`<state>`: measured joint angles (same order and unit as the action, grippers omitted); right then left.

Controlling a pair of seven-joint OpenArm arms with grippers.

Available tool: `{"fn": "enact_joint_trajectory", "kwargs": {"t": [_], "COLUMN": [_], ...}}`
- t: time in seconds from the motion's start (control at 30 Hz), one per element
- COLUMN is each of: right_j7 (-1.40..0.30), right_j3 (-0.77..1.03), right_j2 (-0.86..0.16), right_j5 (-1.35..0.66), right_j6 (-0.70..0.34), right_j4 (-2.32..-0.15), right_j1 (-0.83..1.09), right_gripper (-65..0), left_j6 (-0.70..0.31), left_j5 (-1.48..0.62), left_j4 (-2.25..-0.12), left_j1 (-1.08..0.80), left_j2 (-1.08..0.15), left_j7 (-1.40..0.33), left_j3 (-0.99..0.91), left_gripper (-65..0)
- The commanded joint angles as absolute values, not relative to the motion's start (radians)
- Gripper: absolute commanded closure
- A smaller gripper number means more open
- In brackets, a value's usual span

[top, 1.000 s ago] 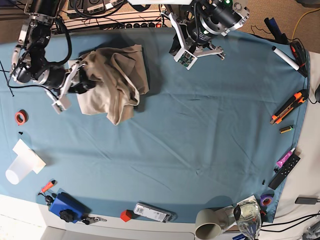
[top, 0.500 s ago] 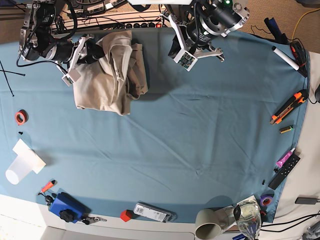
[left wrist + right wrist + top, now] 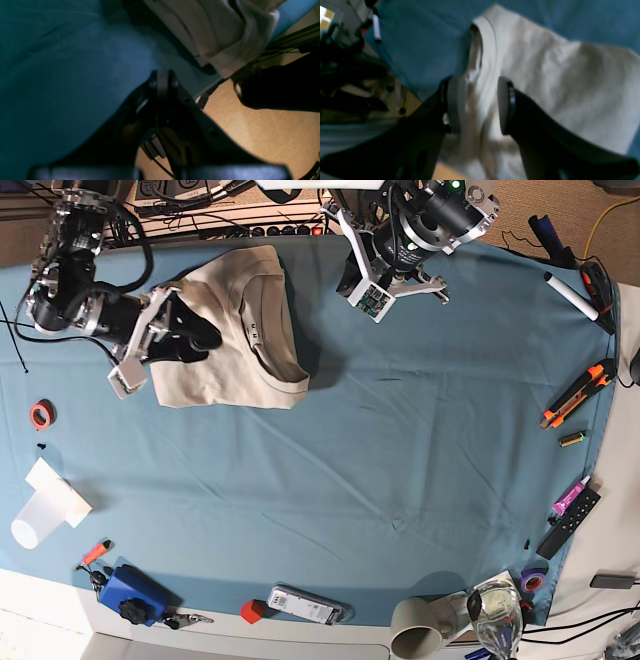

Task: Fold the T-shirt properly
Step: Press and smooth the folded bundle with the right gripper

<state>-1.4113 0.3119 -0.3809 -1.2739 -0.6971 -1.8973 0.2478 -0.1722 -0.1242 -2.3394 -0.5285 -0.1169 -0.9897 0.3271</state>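
Observation:
The beige T-shirt (image 3: 240, 330) hangs in a folded bundle over the back left of the teal table cloth (image 3: 350, 470), its ribbed collar (image 3: 285, 375) toward the front right. My right gripper (image 3: 195, 337) holds the shirt's left part. In the right wrist view its grey pads (image 3: 456, 105) stand apart with a ridge of the T-shirt (image 3: 545, 82) pinched between them, below the collar (image 3: 486, 37). My left gripper (image 3: 366, 295) hovers shut and holding nothing at the table's back edge, right of the shirt. Its fingers (image 3: 162, 75) press together, with the T-shirt (image 3: 225, 30) beyond them.
A red tape roll (image 3: 41, 415), a white cup (image 3: 40, 515) and a blue box (image 3: 130, 592) sit along the left and front left. A marker (image 3: 570, 295), an orange cutter (image 3: 578, 392) and a remote (image 3: 570, 522) line the right edge. A grey cup (image 3: 420, 630) stands at the front.
My right gripper swung the shirt toward the back edge and then forward again. The shirt now hangs flatter and wider, collar showing. The left arm has not moved.

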Motion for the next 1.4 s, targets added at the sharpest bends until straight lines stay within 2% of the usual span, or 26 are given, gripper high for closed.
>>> {"fn": "enact_joint_trajectory", "kwargs": {"t": [0.0,0.33,0.43,0.6,0.67,0.9,1.23,1.37], "right_j7": [-1.396,-1.396,-1.396,-1.396,-1.396,-1.396,-1.396,-1.396], "right_j3": [0.3,0.126,0.117,0.19,0.249,0.414,0.401,0.401], "right_j2": [-0.387,-0.365,-0.366,-0.366,-0.365,-0.365,-0.358,-0.376], "right_j5": [-1.278,-0.929,-0.949,-1.2,-1.242,-1.218,-0.961,-0.989], "right_j6": [-0.698,-0.698,-0.698,-0.698,-0.698,-0.698,-0.698,-0.698], "right_j4": [-1.908,-1.666,-1.633,-1.715,-1.779,-1.84,-1.675,-1.69], "right_j1": [0.244,0.244,0.244,0.25,0.253,0.286,0.335,0.332], "right_gripper": [-21.9,-21.9,-21.9,-21.9,-21.9,-21.9,-21.9,-21.9], "left_j6": [-0.176,-0.176,-0.176,-0.176,-0.176,-0.176,-0.176,-0.176], "left_j5": [-0.134,-0.134,-0.134,-0.134,-0.134,-0.134,-0.134,-0.093], "left_j4": [-2.356,-2.356,-2.356,-2.356,-2.356,-2.356,-2.356,-2.356], "left_j1": [-0.529,-0.529,-0.529,-0.53,-0.529,-0.529,-0.529,-0.529], "left_j2": [-0.114,-0.114,-0.114,-0.114,-0.114,-0.114,-0.114,-0.114], "left_j7": [-0.971,-0.971,-0.971,-0.971,-0.971,-0.969,-0.96,-0.958], "left_j3": [0.331,0.331,0.331,0.331,0.331,0.331,0.331,0.331], "left_gripper": [0.0,0.0,0.0,0.0,0.0,0.0,0.0,0.0]}}
